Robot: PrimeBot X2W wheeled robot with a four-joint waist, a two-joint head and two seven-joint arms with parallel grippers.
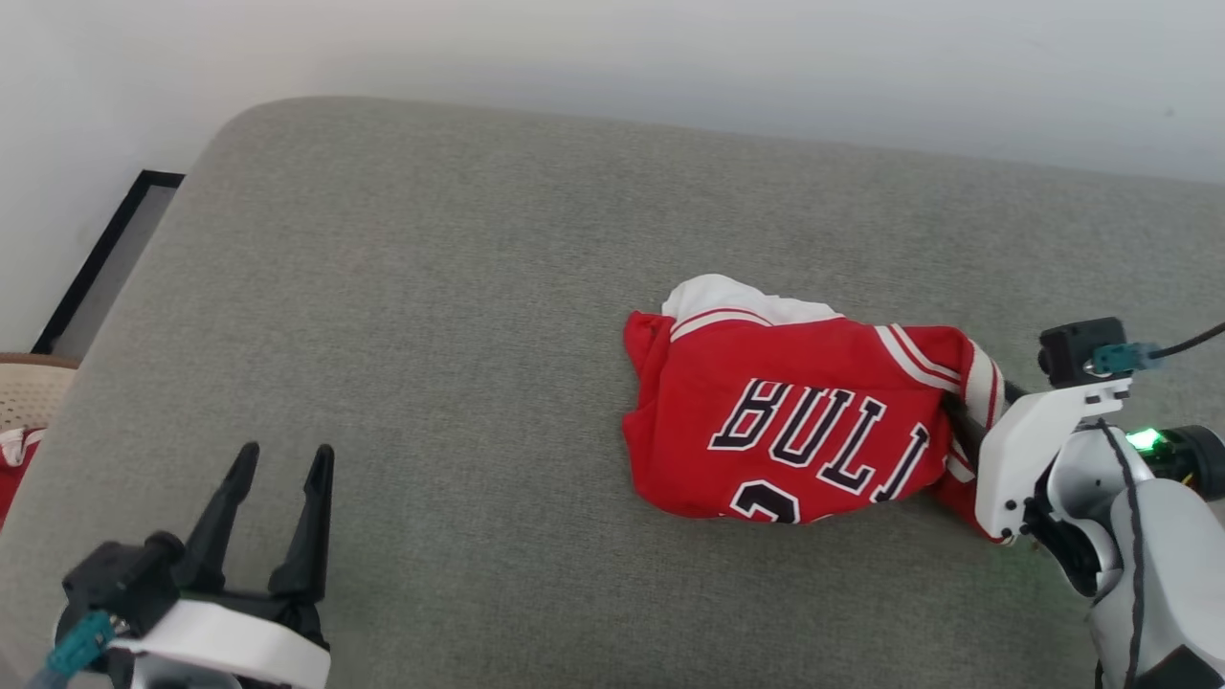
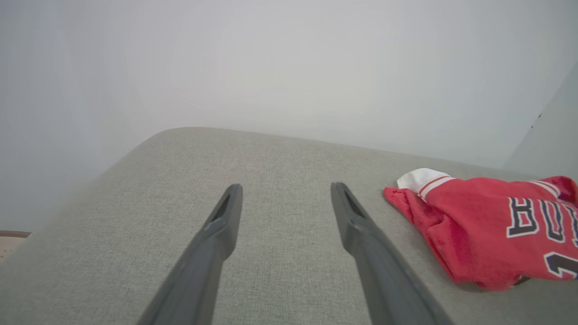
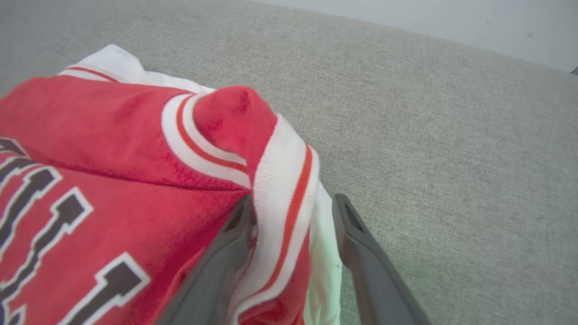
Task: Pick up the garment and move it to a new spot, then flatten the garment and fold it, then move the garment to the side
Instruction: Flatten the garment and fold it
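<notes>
One red sleeveless basketball jersey (image 1: pixel 794 421), trimmed in white-and-red stripes, lies bunched on a grey woven fabric cushion (image 1: pixel 431 287), right of centre in the head view. Its front faces up, with the black, white-outlined letters "BULL" and the top of a number showing. A flap of the white inside pokes out at the far edge. Two grippers are in frame. The left gripper (image 1: pixel 287 450) hovers over bare cushion at the near left, well apart from the jersey. Its two dark fingers are spread wide with nothing between them. The right gripper (image 3: pixel 292 201) sits at the jersey's right end, its two fingers standing apart on either side of a striped armhole band. The band and a strip of white lining lie in the gap, and the cloth touches one finger (image 3: pixel 226 243). The jaws are not pressed together on it. A plain pale wall (image 1: pixel 670 48) runs behind the cushion. At the far left edge are one beige perforated basket-like rim (image 1: pixel 29 392), one dark rectangular frame (image 1: pixel 96 258) on the floor, and a red-and-white scrap (image 1: pixel 14 459). Whether that scrap lies inside the basket cannot be told.
</notes>
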